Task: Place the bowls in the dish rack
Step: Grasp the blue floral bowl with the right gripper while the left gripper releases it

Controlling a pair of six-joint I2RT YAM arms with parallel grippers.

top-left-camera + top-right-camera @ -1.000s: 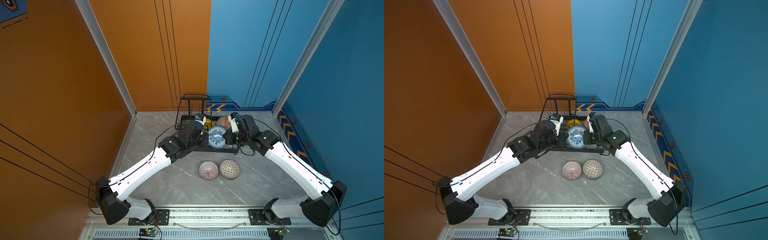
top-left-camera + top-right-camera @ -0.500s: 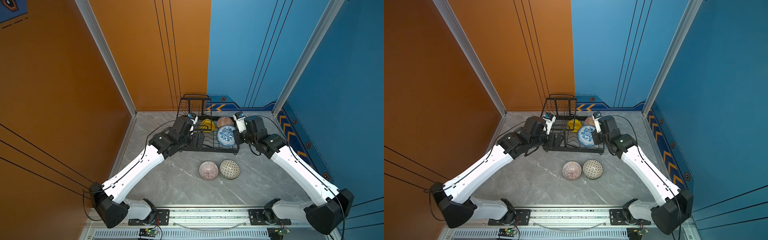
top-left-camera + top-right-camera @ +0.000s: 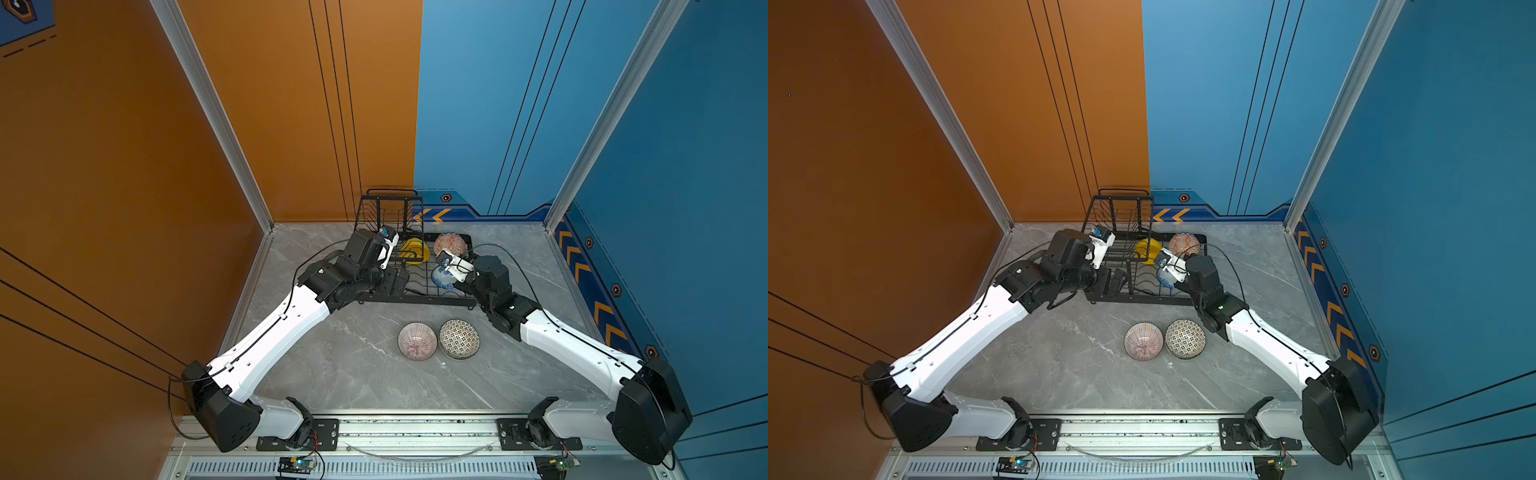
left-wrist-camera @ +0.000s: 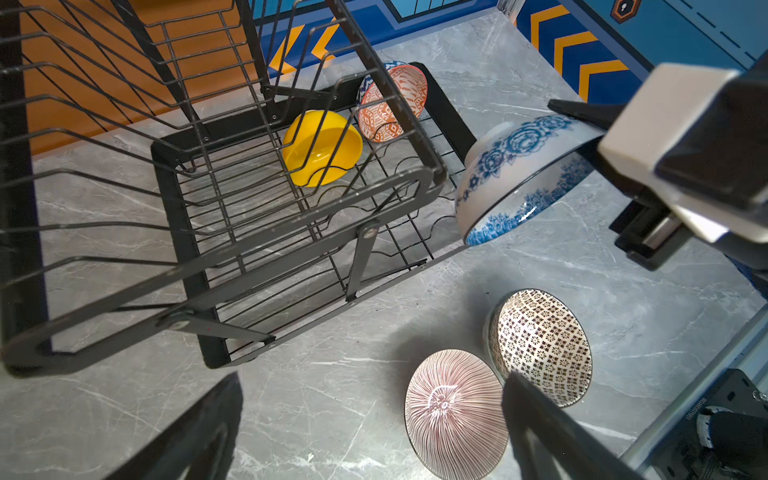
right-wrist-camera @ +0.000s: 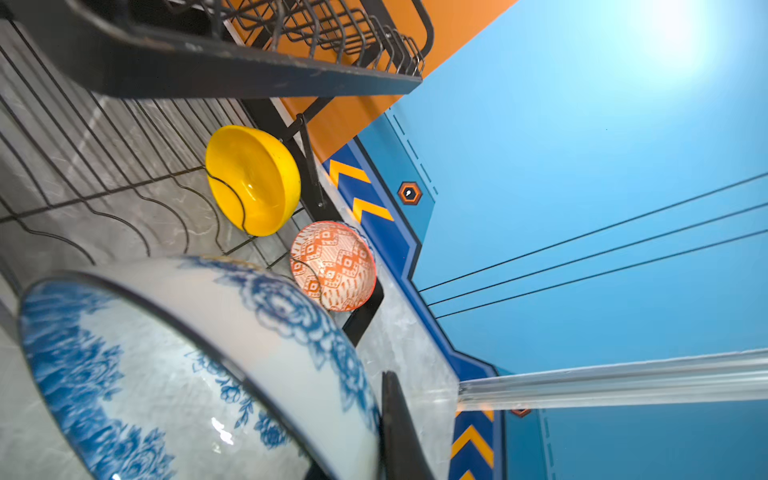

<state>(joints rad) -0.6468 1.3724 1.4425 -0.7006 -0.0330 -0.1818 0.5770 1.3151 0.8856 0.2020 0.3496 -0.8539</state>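
Grey marble-look counter [image 3: 332, 374], pale veins. Left of counter and part of the wall behind it: orange wall panels [image 3: 124, 166], thin black lines. Rest of back and right of counter: blue wall panels [image 3: 478, 104], same lines. Aluminium posts [image 3: 208, 108] rise from counter's far corners. Dark blue skirting [image 3: 461, 210] with orange chevrons and hexagon marks along counter's far and right edges. Aluminium rail [image 3: 415, 424] at counter's near edge. Bright glare [image 5: 673, 37] on blue wall.
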